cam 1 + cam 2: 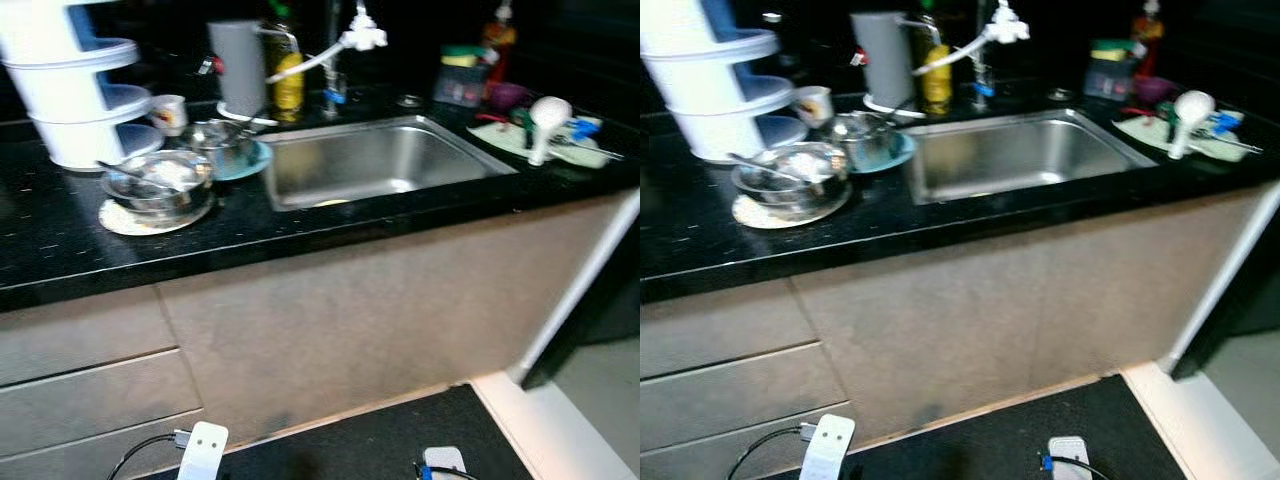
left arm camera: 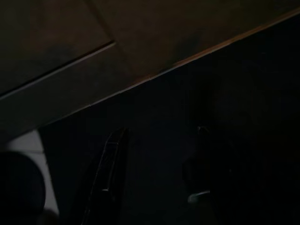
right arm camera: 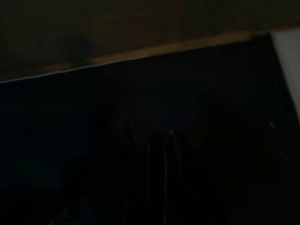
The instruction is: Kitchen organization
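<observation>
We face the surface (image 1: 60,240), both arms moving: left pincer (image 2: 154,183) released, right pincer (image 3: 159,178) clenched (dim view). Bowls (image 1: 160,185) sit left of the sink (image 1: 380,160); next, reach for them.

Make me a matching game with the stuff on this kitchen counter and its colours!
Things:
1. bottle behind the sink
2. tall cylinder
3. stacked rack
4. countertop

Colours:
a. black
b. white
c. yellow
d. grey

Pairs: 1-c, 2-d, 3-b, 4-a
</observation>
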Controlling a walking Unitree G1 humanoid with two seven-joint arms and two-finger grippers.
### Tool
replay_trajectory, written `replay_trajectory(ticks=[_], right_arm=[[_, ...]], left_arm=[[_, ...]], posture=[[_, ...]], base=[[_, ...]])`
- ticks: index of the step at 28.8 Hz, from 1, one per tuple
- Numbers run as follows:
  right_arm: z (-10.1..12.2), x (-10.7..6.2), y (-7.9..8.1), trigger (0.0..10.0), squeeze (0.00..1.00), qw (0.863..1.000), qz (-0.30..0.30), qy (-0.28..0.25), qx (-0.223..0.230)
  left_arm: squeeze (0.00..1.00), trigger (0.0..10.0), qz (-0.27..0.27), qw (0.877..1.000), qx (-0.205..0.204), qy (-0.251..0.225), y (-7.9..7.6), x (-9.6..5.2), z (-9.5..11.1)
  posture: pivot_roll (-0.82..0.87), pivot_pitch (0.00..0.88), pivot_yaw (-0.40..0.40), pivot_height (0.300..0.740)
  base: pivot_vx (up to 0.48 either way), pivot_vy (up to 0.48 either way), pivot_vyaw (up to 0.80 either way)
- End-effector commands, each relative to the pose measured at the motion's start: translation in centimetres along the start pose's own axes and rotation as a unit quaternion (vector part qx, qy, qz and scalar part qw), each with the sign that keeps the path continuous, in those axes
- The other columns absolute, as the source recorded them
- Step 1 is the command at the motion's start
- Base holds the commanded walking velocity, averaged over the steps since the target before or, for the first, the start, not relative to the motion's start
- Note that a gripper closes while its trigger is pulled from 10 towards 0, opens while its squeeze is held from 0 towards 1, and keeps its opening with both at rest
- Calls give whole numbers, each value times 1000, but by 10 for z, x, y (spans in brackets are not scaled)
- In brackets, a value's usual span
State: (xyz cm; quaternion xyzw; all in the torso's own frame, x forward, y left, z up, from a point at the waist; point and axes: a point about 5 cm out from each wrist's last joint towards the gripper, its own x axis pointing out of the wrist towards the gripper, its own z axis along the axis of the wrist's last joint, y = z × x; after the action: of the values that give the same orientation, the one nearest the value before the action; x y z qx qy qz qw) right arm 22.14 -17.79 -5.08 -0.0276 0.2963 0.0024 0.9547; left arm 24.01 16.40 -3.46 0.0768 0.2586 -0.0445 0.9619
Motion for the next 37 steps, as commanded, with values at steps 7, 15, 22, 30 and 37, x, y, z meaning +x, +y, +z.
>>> replay_trajectory(ticks=[7, 15, 22, 30, 37], right_arm=[[-11, -4, 0, 10000, 0, 1000, 2, 18, -7], [-12, -4, 2, 10000, 0, 1000, 4, 22, -9], [-11, -3, 2, 10000, 0, 1000, -1, 20, 9], [-14, -4, -2, 10000, 0, 999, -12, 26, 16], [-16, -5, -3, 10000, 0, 999, -11, 29, 31]], left_arm=[[0, 10000, 8, 1000, -2, 19, 5, -7, -14], [0, 10000, 13, 1000, 2, 20, 10, -7, -14], [0, 10000, 18, 1000, 5, 21, 14, -5, -11], [0, 10000, 14, 1000, 1, 23, 14, -5, -10], [0, 10000, 5, 1000, 5, 25, 12, -4, -9]], posture=[[-38, 148, 34, 740], [-21, 155, 39, 740], [-14, 161, 48, 740], [-9, 169, 51, 740], [-7, 171, 50, 740]], base=[[0, 0, 800], [0, 0, 800], [0, 0, 0], [0, 0, 0], [0, 0, -571]])
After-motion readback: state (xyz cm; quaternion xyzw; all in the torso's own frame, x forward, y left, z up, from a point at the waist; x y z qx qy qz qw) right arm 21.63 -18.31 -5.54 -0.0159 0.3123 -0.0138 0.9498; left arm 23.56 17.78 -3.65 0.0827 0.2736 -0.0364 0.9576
